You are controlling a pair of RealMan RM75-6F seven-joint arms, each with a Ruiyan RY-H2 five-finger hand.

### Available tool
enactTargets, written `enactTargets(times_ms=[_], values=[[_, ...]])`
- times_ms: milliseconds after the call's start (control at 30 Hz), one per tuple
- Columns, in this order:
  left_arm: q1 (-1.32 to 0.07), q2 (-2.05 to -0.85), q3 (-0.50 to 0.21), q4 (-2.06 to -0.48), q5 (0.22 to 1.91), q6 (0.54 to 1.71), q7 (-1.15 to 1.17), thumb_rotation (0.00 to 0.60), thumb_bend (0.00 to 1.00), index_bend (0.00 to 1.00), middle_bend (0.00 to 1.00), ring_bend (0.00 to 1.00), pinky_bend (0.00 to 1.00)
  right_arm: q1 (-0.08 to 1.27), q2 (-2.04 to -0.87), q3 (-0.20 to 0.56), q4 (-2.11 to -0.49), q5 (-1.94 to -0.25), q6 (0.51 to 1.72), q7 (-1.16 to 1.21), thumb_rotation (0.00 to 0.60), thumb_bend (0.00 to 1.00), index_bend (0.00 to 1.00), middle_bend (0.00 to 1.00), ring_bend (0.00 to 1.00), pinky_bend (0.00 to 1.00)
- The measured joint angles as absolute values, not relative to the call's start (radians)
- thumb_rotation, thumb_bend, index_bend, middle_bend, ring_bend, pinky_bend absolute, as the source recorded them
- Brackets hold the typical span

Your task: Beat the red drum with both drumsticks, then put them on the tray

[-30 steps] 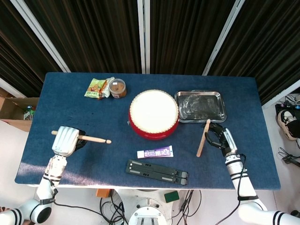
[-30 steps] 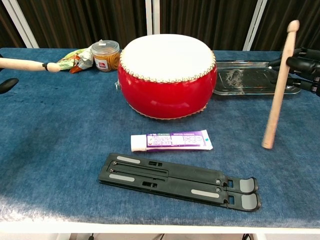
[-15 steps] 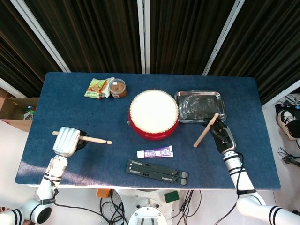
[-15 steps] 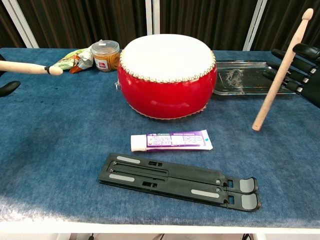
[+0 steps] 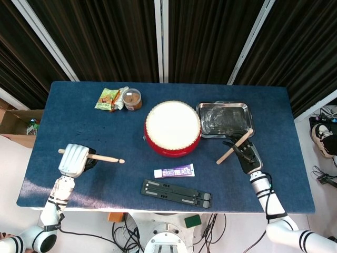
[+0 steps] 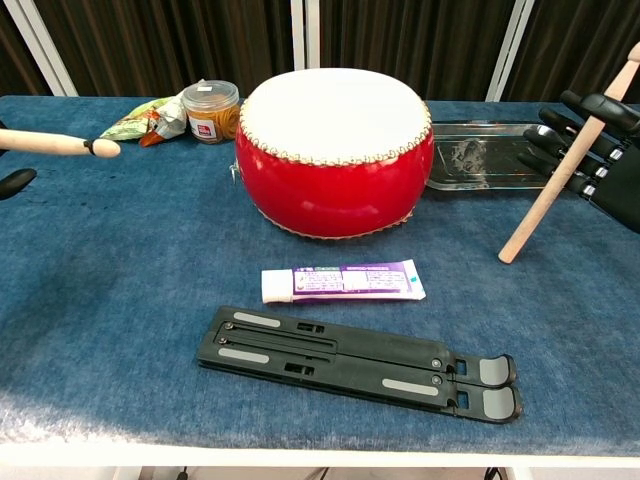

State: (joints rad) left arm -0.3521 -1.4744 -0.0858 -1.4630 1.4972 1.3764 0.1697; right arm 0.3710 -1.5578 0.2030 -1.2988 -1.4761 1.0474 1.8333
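Observation:
The red drum (image 5: 172,128) (image 6: 335,150) with its white skin stands mid-table, and the metal tray (image 5: 244,114) (image 6: 500,175) lies just to its right. My left hand (image 5: 73,158) at the table's left holds one drumstick (image 5: 105,158) (image 6: 55,144), tip toward the drum and well short of it. At the right, below the tray, my right hand (image 5: 245,153) (image 6: 600,160) grips the other drumstick (image 5: 234,147) (image 6: 555,188), which slants with its lower end toward the drum. Neither stick touches the drum.
A toothpaste tube (image 5: 174,172) (image 6: 343,282) and a black folding stand (image 5: 176,192) (image 6: 360,362) lie in front of the drum. A snack packet (image 5: 108,98) and a small jar (image 5: 132,99) (image 6: 211,110) sit at the back left.
The right stick has swung from nearly upright to a lower slant, its end moving toward the drum. The left hand and its stick barely shifted.

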Motion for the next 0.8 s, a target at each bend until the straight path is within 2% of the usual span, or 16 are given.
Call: enactTargets(times_ms=[67,300,533,800], values=[[-0.352,-1.474,-0.085,-1.465,1.499,1.376,0.170,0.600,0.38,1.00,1.00,1.00,1.00,0.370,-1.563,0.192,-1.288,-1.482,1.056,1.827,0.600,0.17,0.46,0.49,0.24,0.35],[-0.353,-1.468,-0.085,-1.473,1.503,1.376,0.173,0.600,0.38,1.00,1.00,1.00,1.00,0.371,-1.584,0.161,-1.256,-1.484,1.063,1.764,0.600,0.04,0.67,0.59,0.33,0.41],[-0.355,-1.463,-0.086,-1.483,1.506,1.375,0.176,0.600,0.38,1.00,1.00,1.00,1.00,0.386,-1.612,0.144,-1.234,-1.479,1.054,1.705,0.600,0.03,0.81,0.63,0.41,0.47],[-0.354,-1.456,-0.084,-1.492,1.502,1.368,0.175,0.600,0.38,1.00,1.00,1.00,1.00,0.408,-1.654,0.130,-1.203,-1.479,1.040,1.658,0.600,0.03,0.85,0.66,0.45,0.52]])
